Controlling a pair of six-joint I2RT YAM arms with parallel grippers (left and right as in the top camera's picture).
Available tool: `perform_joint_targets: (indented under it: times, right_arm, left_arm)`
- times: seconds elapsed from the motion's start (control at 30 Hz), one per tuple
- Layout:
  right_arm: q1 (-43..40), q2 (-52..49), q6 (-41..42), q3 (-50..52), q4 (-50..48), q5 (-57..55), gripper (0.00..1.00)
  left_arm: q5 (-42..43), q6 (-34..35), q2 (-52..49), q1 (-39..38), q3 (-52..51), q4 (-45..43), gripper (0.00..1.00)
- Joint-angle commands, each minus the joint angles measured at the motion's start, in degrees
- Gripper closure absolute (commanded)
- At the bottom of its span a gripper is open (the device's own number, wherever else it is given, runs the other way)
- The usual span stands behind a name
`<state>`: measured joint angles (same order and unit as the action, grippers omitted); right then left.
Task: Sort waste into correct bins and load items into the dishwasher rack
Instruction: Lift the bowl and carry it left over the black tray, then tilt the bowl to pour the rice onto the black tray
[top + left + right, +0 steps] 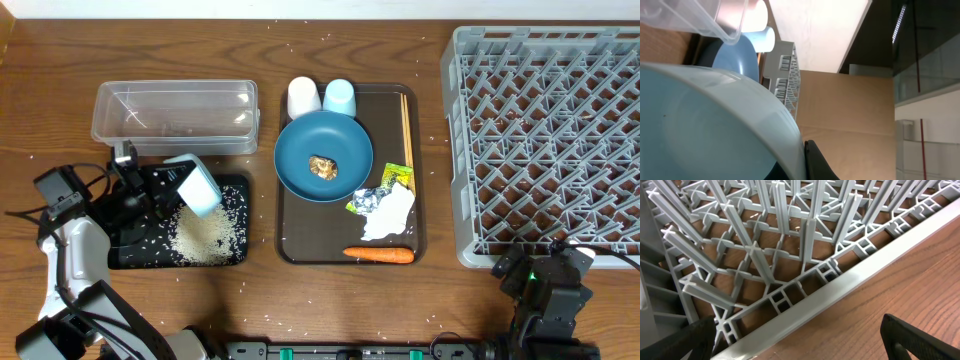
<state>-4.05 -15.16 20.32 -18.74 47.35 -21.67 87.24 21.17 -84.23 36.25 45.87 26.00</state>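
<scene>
Overhead: left gripper (165,185) clamped on tilted bowl (200,188) over black tray (128,258), rice (205,238) below.
Right wrist: right gripper (800,340) spread wide, empty, just beside rack (790,255).
Left wrist: bowl hides most of the grip.

Two bins at the left: one clear plastic tub (175,115) far, one black tray (135,255) near. One brown serving tray (300,230) in the middle and one grey dishwasher rack (545,140) at the right. Two cups (one white cup (303,96), one light-blue cup (340,97)). One dark-blue plate (300,150), one light-blue bowl (200,188), one carrot (380,254), one brown food lump (323,167), one crumpled napkin (392,215), one foil ball (368,200), one green-yellow packet (400,177), one heap of rice (205,235), and seemingly two chopsticks (405,125).
</scene>
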Motion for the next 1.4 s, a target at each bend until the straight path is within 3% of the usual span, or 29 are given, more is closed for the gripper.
perform_joint_targets:
  times: [0.0, 0.1, 0.17, 0.27, 0.37, 0.57, 0.67, 0.8, 1.0, 1.27, 1.37]
  right_arm:
    - [-0.37, 0.09, -0.66, -0.66, 0.13, -0.59, 0.01]
    - [-0.37, 0.09, -0.66, -0.66, 0.13, -0.59, 0.01]
    - [-0.37, 0.09, -0.66, -0.66, 0.13, -0.59, 0.01]
    - [-0.37, 0.09, -0.66, -0.66, 0.13, -0.59, 0.01]
    - [-0.37, 0.09, -0.66, -0.66, 0.13, -0.59, 0.01]
    - [-0.37, 0.09, -0.66, -0.66, 0.13, -0.59, 0.01]
    - [-0.37, 0.09, -0.66, -0.66, 0.15, -0.59, 0.01]
    - [-0.37, 0.09, -0.66, -0.66, 0.24, -0.59, 0.01]
    - [-0.37, 0.09, -0.66, -0.66, 0.24, -0.59, 0.01]
    - [-0.37, 0.09, -0.66, -0.66, 0.24, -0.59, 0.01]
    - [-0.37, 0.09, -0.66, -0.66, 0.24, -0.59, 0.01]
  left_arm:
    - [2.91, 0.0, -0.31, 0.04, 0.11, 5.66, 0.94]
    - [-1.81, -4.92, -0.33, 0.09, 0.11, 4.02, 0.94]
    - [-6.49, -3.34, -0.35, 0.35, 0.11, 5.88, 0.94]
    - [-1.22, -4.44, -0.33, 0.28, 0.11, 7.58, 0.94]
    - [-5.53, -4.79, -0.35, 0.44, 0.11, 5.07, 0.94]
    - [-2.64, -6.73, -0.35, 0.33, 0.11, 4.83, 0.94]
    - [2.89, -5.99, -0.31, 0.13, 0.11, 6.71, 0.94]
    - [-1.49, -7.06, -0.37, 0.28, 0.11, 3.41, 0.94]
    - [2.75, -6.54, -0.44, 0.33, 0.11, 1.7, 0.94]
    - [0.24, -4.35, -0.52, 0.35, 0.11, -1.14, 0.94]
    - [-0.76, -0.52, -0.76, 0.33, 0.11, -3.13, 0.94]
